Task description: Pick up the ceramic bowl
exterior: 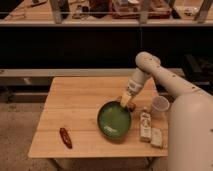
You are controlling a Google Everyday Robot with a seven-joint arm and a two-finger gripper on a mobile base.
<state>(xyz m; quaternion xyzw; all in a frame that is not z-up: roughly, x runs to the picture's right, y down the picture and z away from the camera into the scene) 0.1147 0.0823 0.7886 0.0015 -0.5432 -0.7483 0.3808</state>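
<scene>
The ceramic bowl (114,120) is green and sits at the right middle of the wooden table (75,105). It is tilted, with its inside facing the camera and its lower edge near the table. My gripper (127,102) comes down from the white arm (150,70) at the right and is partly open at the bowl's upper right rim.
A white cup (160,105) stands just right of the gripper. A small bottle (145,126) and a pale packet (157,138) lie at the bowl's right. A red packet (65,137) lies near the front left edge. A dark shelf unit stands behind the table.
</scene>
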